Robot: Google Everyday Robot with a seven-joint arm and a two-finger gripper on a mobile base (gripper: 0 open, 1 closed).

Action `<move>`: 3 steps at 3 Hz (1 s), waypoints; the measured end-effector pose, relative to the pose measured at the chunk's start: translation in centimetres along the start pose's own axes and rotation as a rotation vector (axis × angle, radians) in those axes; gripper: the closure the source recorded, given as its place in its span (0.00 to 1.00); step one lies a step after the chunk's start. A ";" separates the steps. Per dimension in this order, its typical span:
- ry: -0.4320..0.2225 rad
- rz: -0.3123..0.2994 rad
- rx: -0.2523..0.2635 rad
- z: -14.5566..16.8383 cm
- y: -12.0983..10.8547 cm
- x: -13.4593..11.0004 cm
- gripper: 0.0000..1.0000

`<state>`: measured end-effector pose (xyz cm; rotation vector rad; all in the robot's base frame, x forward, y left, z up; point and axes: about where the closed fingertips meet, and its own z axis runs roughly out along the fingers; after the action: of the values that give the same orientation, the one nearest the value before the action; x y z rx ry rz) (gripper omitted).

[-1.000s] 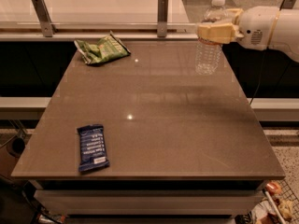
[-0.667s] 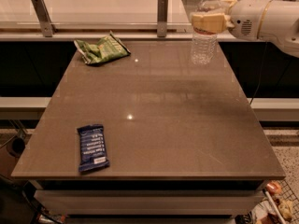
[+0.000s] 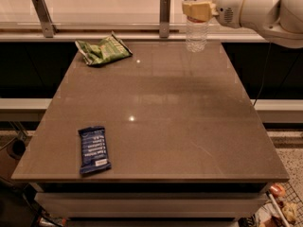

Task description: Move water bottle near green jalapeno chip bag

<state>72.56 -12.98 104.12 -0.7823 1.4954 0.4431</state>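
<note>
One brown table (image 3: 165, 108): green jalapeno chip bag (image 3: 103, 50) far-left; claw (image 3: 198, 9) clamping water bottle (image 3: 196, 36) far-right.

I see my end effector (image 3: 198, 9) up at the far right of the worktop (image 3: 189, 117), pale yellow-tan, clamped on the upper part of the clear, ribbed water bottle (image 3: 196, 34). The arm (image 3: 255, 8) behind it is glossy white. The green jalapeno chip bag (image 3: 103, 49) carries lighter yellow-green print. The bar wrapper (image 3: 94, 149) is dark blue with white lettering. The worktop is plain, shiny grey-brown.
</note>
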 end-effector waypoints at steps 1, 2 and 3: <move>-0.018 0.012 -0.003 3.9 -0.1 0.7 1.00; -0.042 0.043 -0.043 7.6 0.5 2.0 1.00; -0.042 0.043 -0.044 7.7 0.5 2.0 1.00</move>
<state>77.77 -7.69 101.35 -0.7717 1.4696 0.5233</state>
